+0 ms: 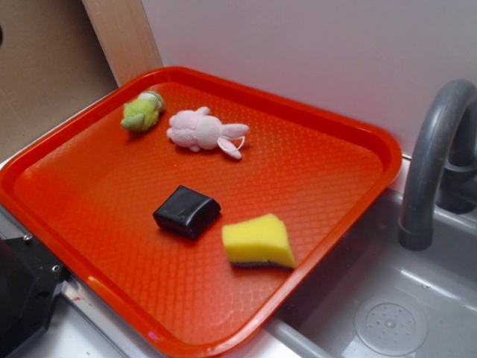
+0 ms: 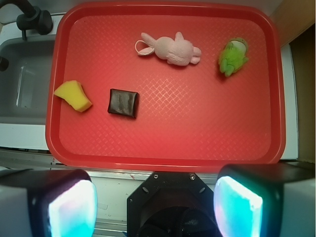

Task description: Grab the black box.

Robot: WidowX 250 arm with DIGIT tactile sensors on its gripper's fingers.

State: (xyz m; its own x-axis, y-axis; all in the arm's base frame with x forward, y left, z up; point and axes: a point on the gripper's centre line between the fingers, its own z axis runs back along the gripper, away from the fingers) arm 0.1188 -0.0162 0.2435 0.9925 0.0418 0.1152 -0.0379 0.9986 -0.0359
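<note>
Hovering: my gripper [image 2: 155,197], fingers spread, empty, off the red tray's [image 2: 163,158] near rim.
Next: descend onto black box [image 2: 123,102] beside yellow sponge [image 2: 74,96].

Lighting is bright and even from overhead; shadows are short and soft. The exterior view is slightly soft. The fingertip pads [image 2: 73,210] are blurred, glowing cyan.
</note>
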